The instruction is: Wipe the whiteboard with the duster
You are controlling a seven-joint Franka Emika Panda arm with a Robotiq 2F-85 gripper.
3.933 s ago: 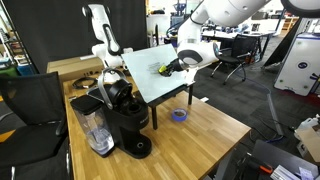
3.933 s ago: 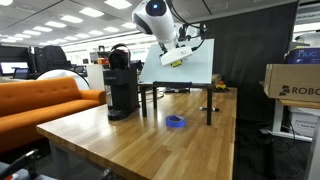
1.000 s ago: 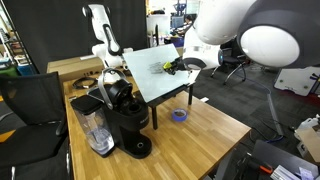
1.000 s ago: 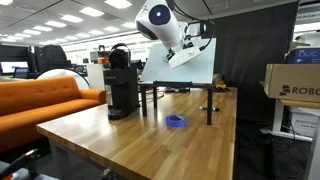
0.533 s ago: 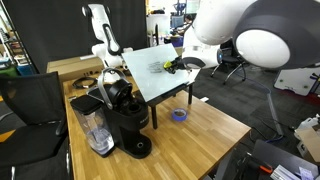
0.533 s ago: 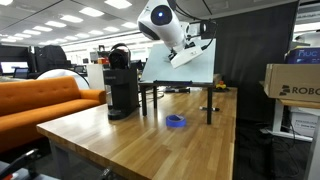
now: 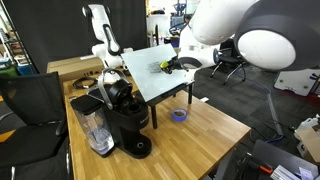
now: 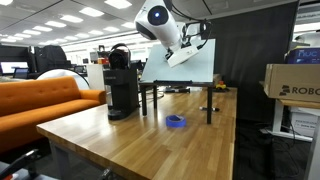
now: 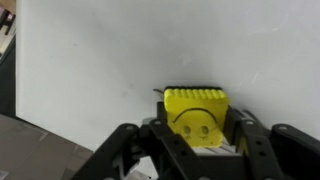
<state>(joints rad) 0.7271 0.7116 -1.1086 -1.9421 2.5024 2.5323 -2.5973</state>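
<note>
Duster (image 9: 196, 115) sits clamped in my tool (image 9: 196, 137), its yellow block pinched between the two black fingers (image 9: 150, 140), which close narrowly on its sides. In the wrist view the face of the block turned toward the camera carries a dark curved mark like a smile, and its far end presses against the whiteboard (image 9: 100, 50). The white surface fills almost that whole view, with a short faint dark stroke just beside the block's upper left corner.

In an exterior view the duster (image 7: 166, 66) shows as a small yellow spot near the middle of the whiteboard (image 7: 150, 78), with my tool (image 7: 176, 64) right behind it. In the other exterior view I see the writing face of the whiteboard (image 8: 196, 72), tilted on its black legs (image 8: 209, 104), and my tool (image 8: 184, 52) in front of that face; the duster itself I cannot make out there.

The whiteboard stands on a wooden worktop (image 7: 205, 140). A blue tape roll (image 7: 179, 115) lies flat on the wood just below the whiteboard's lower edge, apart from it. A black coffee machine (image 7: 125, 122) stands beside the whiteboard's lower corner, with a clear jug (image 7: 92, 125) next to it.
</note>
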